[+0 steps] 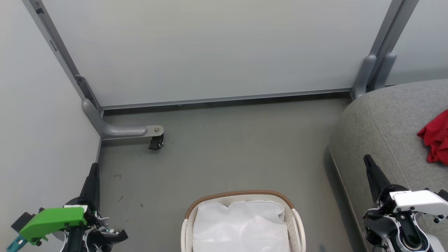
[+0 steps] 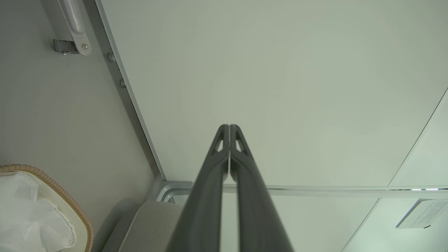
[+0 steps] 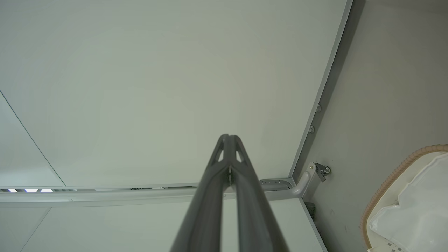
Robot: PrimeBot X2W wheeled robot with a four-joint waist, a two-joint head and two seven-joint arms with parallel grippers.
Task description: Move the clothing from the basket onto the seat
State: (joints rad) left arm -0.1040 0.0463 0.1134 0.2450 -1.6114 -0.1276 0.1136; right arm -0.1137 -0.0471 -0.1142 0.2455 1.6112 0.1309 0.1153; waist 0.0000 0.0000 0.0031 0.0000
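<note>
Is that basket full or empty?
Empty of clothes, as far as visible: the basket holds only a white liner sheet; red clothing lies on the seat.

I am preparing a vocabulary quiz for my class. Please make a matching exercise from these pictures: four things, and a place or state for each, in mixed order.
Things:
1 red cloth
2 liner
3 left gripper
4 caster

Place or state:
A shut
B in the basket
C on the seat
D on the floor

Pairs: 1-C, 2-B, 3-A, 4-D
</note>
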